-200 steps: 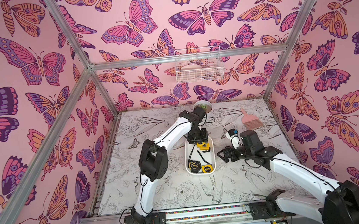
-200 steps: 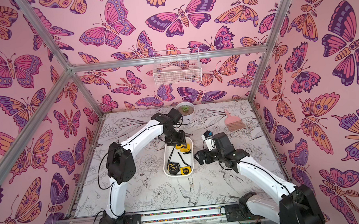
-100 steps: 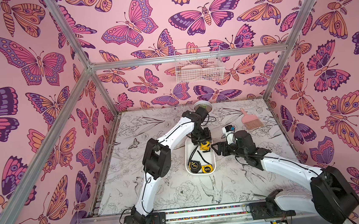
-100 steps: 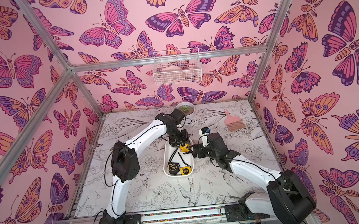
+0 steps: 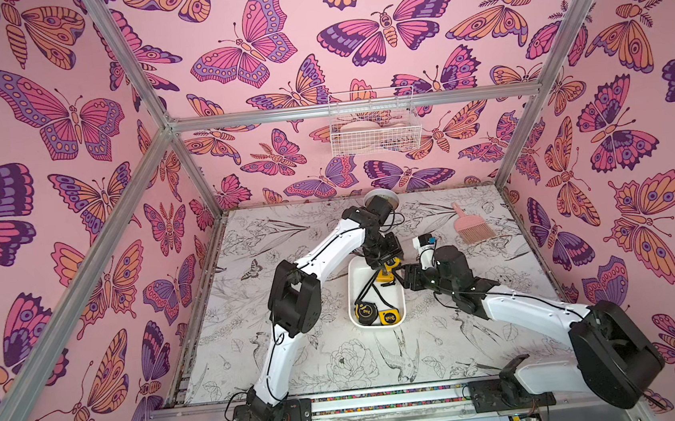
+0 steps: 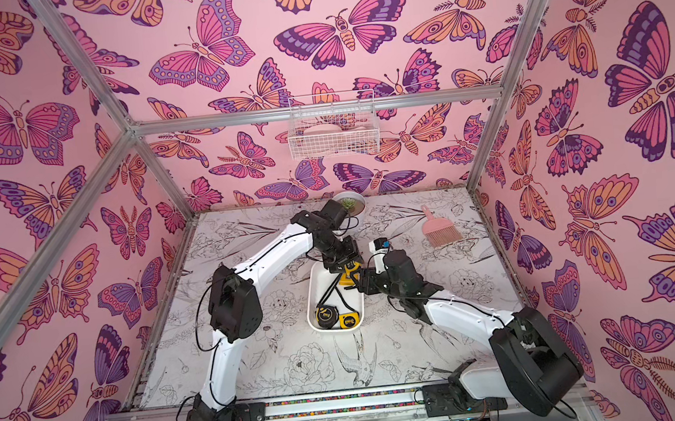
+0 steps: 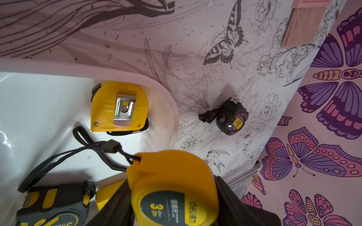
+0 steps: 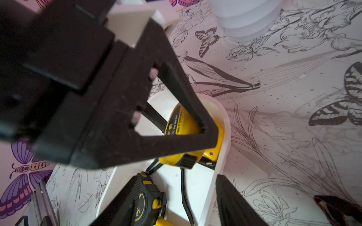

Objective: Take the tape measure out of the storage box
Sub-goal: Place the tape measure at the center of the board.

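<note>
The storage box is a shallow white tub at mid-table. My left gripper is shut on a yellow tape measure, held just above the box's far end with its black strap trailing down inside. A yellow tape measure with a metal clip lies below it. A black-and-yellow one and another yellow one lie at the near end. My right gripper is open, its fingers straddling the box's right wall.
A small round black tape measure lies on the table right of the box. A pink brush sits at the back right, a white plant pot at the back wall, and a wire basket hangs above it.
My right arm has swung left to the box's right rim and its jaws have narrowed. My left gripper keeps its hold on the yellow tape measure and has shifted slightly right.
</note>
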### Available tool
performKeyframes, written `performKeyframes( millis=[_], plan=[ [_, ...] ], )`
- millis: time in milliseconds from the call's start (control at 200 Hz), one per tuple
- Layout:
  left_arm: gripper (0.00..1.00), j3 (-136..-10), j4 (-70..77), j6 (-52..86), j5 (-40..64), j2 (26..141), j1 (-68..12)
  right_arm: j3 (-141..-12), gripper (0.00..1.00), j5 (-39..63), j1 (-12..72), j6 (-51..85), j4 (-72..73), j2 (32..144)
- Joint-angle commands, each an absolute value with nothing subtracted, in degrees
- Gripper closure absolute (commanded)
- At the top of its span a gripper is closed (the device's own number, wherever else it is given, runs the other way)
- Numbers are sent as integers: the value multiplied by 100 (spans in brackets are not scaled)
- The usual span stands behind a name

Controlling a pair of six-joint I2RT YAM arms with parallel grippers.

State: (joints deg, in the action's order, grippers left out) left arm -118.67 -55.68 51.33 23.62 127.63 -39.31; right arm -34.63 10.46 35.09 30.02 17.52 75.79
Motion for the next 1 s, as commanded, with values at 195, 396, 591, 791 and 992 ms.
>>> performKeyframes(
  millis=[195, 396, 591, 791, 992],
  plan=[
    [64, -12001, -5328, 5581, 2773, 12842, -4034, -3455, 47, 714, 3538, 3120, 2329, 7766],
    [64, -12032, -5291, 5703, 2814, 12824, -4062, -3464, 74, 795, 3535, 3095, 2421, 7833],
    [64, -12050, -5186, 5867, 3067, 12868, -4108, -3390, 81, 772, 3538, 3085, 2645, 7808],
    [64, -12033, -5085, 5989, 3208, 12902, -4157, -3392, 74, 766, 3542, 3062, 2768, 7840],
    [64, -12032, -5060, 6003, 3248, 12911, -4175, -3408, 66, 697, 3542, 3086, 2788, 7876]
  ],
)
